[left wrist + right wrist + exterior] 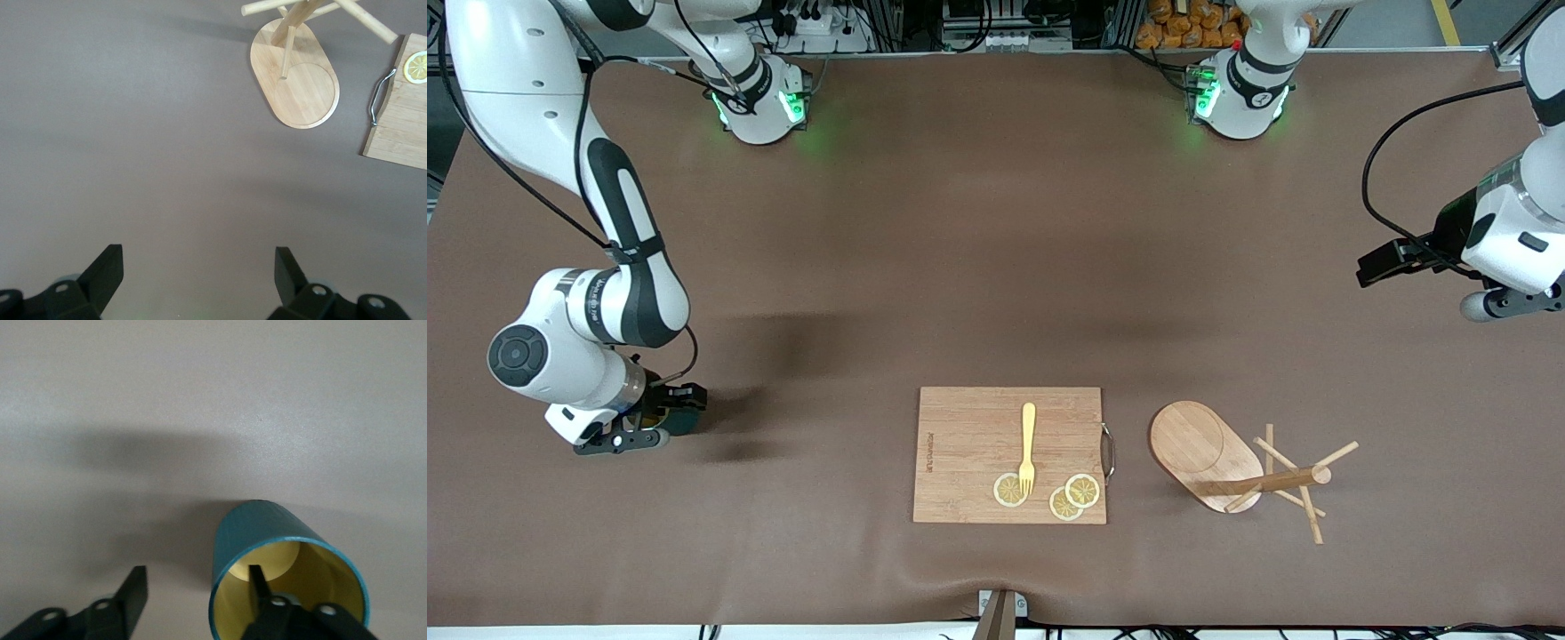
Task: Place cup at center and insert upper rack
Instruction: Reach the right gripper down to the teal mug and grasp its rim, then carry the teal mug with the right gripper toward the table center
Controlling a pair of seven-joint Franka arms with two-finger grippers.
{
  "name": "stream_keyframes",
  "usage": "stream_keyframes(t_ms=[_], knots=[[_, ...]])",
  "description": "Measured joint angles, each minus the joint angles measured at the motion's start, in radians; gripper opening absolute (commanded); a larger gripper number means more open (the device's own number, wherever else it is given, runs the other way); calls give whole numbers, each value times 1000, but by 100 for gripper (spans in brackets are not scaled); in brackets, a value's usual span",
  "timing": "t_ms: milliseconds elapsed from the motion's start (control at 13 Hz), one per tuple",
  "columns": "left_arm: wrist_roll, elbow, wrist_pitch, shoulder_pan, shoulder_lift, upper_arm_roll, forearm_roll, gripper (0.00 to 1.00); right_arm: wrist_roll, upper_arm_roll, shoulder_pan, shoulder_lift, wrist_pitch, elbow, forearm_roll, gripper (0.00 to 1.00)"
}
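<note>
The cup [267, 533], teal outside and yellow inside, stands on the brown table mat at the right arm's end. My right gripper [195, 577] straddles its wall: one finger [257, 583] reaches inside and the other [133, 587] stays outside, a gap away, so the jaws are open. In the front view that gripper [660, 418] hides nearly all of the cup. The upper rack [1209, 453], a wooden mug tree, stands upright on its base, its pegs toward the left arm's end. My left gripper [1512, 304] waits open in the air at the left arm's end; its wrist view shows the rack [297, 83].
A rectangular wooden cutting board [969, 444] with a metal handle lies beside the rack, toward the right arm's end. On it are a yellow fork [1028, 444] and lemon slices [1074, 496]. The table's front edge runs close below the board.
</note>
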Motion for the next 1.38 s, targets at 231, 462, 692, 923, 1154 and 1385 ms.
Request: stream_keyframes(t_ms=[231, 462, 692, 923, 1154, 1385], knots=[[0, 0, 0, 1, 0, 0, 0, 100, -25, 0, -2, 0, 0, 0, 0, 0], [0, 1, 0, 2, 0, 0, 0, 100, -27, -1, -2, 0, 0, 2, 0, 0], [0, 2, 0, 2, 0, 0, 0, 100, -28, 1, 0, 0, 0, 5, 0, 0], [0, 2, 0, 1, 0, 0, 0, 100, -28, 38, 6, -2, 1, 25, 1, 0], [0, 2, 0, 2, 0, 0, 0, 100, -10, 109, 13, -16, 1, 39, 4, 0], [0, 2, 0, 2, 0, 0, 0, 100, 88, 157, 65, -37, -21, 43, 5, 0]])
